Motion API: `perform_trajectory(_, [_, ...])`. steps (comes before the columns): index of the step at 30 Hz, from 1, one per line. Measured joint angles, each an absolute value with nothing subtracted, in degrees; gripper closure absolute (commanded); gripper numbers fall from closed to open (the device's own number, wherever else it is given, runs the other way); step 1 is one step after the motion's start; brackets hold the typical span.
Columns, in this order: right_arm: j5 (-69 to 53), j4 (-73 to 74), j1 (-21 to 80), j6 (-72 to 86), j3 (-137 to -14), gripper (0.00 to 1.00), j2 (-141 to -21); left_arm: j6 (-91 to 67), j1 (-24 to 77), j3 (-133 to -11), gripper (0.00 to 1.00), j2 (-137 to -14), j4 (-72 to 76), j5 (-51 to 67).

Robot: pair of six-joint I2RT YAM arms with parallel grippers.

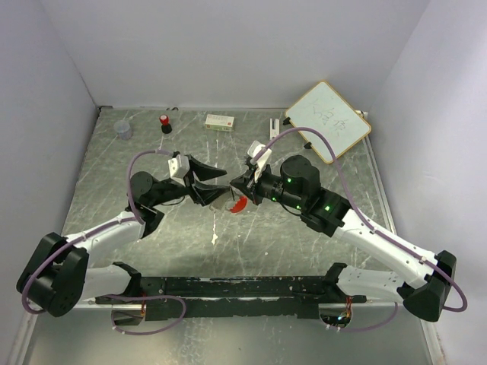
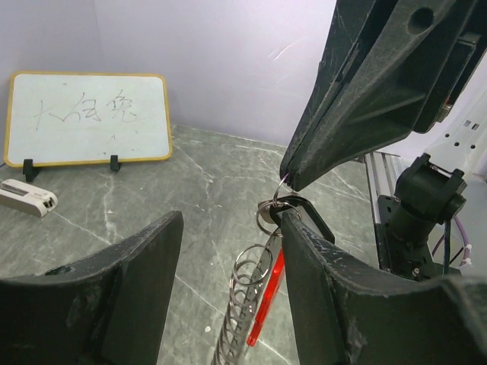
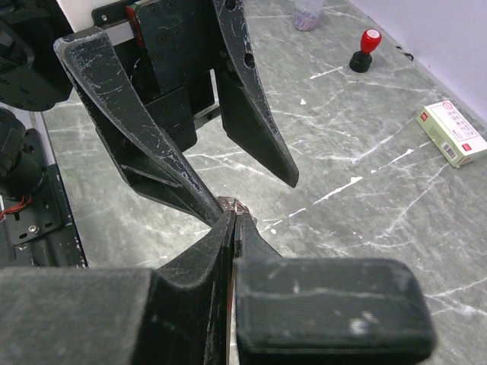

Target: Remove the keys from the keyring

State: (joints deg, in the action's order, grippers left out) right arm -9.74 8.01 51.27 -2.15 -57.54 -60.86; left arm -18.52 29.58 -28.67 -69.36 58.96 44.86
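**Figure. Keyring held between two claws, mid-counter.** The keyring point(image 2: 268, 214) hangs in the air above the middle of the counter point(image 1: 266, 251), between the two arms. Below it trail a string of silver loops point(image 2: 242, 304) and a red tag point(image 2: 266, 300). No single key blade can be told apart in any view, so the keys are judged to sit in this hanging bunch.

The right claw point(image 1: 242, 182) has its fingers pressed together, and their tips pinch a thin wire loop at the top of the bunch. The left claw point(image 2: 232, 220) stands with its fingers apart and straddles the bunch. One finger is just beside the rings, and nothing is clamped between the two.

Progress: nothing lies loose on the counter beneath the bunch, so no key appears to be off yet. The second grip and the separation itself remain to be done.

Room: the two claws meet tip to tip, so space at the ring is tight. Nothing stands near the bunch on the counter around it. A whiteboard point(image 1: 329, 120), a white box point(image 1: 220, 121), a red-handled stamp point(image 1: 165, 123) and a clear cup point(image 1: 122, 129) sit along the far edge, well apart. Walls close the far side, the left and the right.
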Motion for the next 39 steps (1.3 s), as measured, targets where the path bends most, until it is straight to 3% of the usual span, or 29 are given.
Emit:
perform_trajectory(16, [-10.39,6.96,51.42,-1.39,-57.54,1.0,-60.77,-20.49,30.92,-28.64,0.35,-73.41,66.48,46.02])
perform_trajectory(21, [-10.92,6.48,51.46,-1.23,-57.54,1.0,-60.77,-22.31,31.14,-28.62,0.4,-74.52,69.47,46.85])
perform_trajectory(26, [-10.96,6.33,51.51,-1.1,-57.54,1.0,-60.77,-22.96,31.35,-28.62,0.5,-75.13,70.35,47.29])
perform_trajectory(32, [-10.59,6.42,51.51,-1.1,-57.49,1.0,-60.53,-22.39,31.68,-28.38,0.85,-75.07,70.13,47.42])
perform_trajectory(39, [-10.44,5.17,51.66,-1.1,-57.49,1.0,-59.53,-20.51,31.97,-28.32,0.93,-74.67,67.33,47.27])
